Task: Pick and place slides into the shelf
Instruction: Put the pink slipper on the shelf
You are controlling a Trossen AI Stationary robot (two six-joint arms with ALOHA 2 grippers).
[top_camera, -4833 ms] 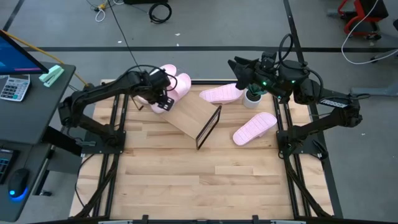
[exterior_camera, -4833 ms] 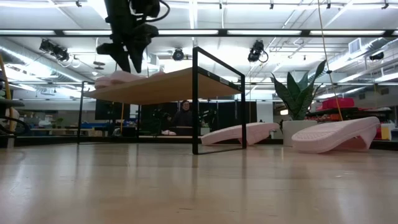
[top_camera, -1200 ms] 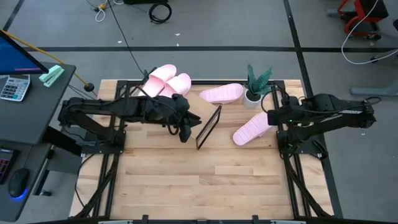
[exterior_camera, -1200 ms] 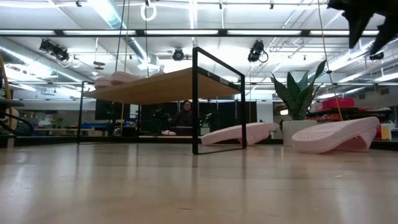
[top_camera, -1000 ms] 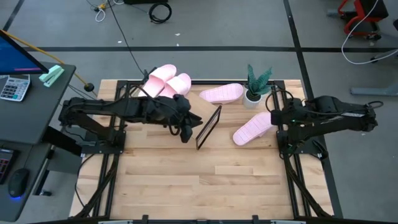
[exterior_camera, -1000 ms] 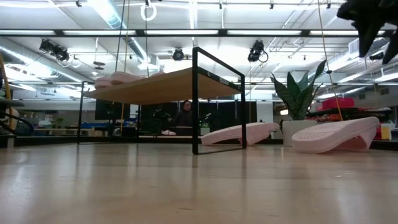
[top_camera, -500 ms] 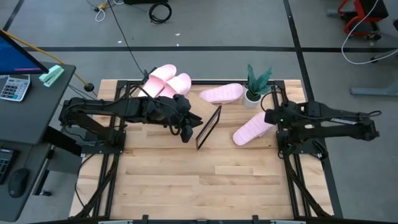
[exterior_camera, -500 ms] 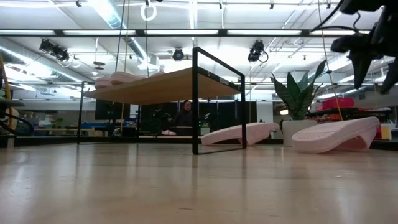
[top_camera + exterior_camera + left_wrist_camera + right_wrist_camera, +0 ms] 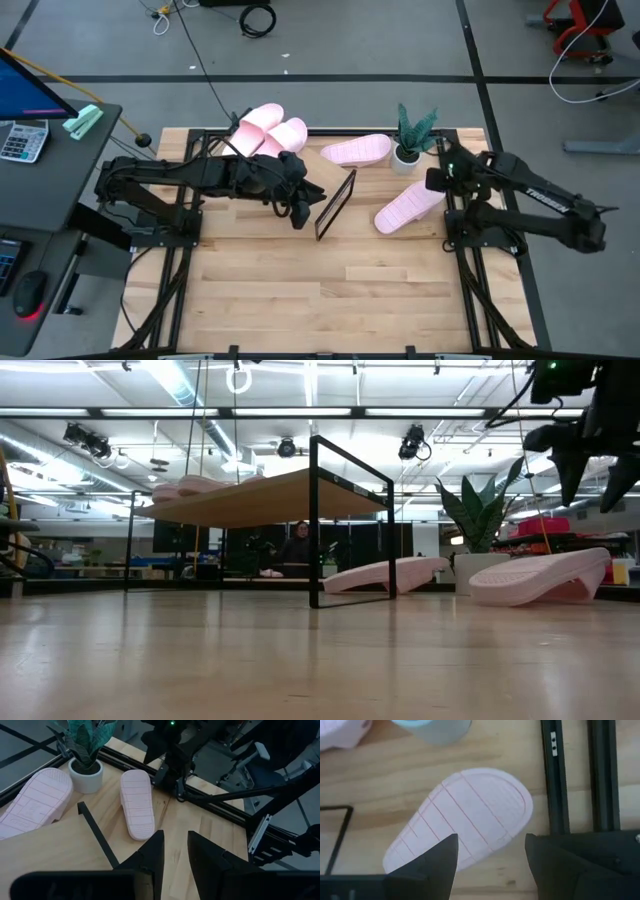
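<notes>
The shelf (image 9: 325, 178) stands aslant mid-table, a light plank on black wire end frames (image 9: 315, 520). Two pale pink slides (image 9: 268, 130) lie on its far-left end. A third slide (image 9: 355, 150) lies sole up on the table by the plant. The fourth slide (image 9: 410, 205) also lies sole up, near the right edge (image 9: 545, 575). My right gripper (image 9: 590, 472) hangs open just above the fourth slide's far end (image 9: 470, 820), touching nothing. My left gripper (image 9: 298, 214) waits over the shelf's near side, its fingers (image 9: 152, 855) a narrow gap apart.
A small potted plant (image 9: 408, 148) stands at the far edge between the two loose slides, close to my right gripper. A black rail (image 9: 555, 775) runs along the table's right edge beside the fourth slide. Bare slatted tabletop (image 9: 330, 290) spreads across the near half.
My right gripper has come down toward the sole-up slide near the table's right edge, and its arm has swung toward the near side. Its fingers stay open. The slides and the shelf have not moved.
</notes>
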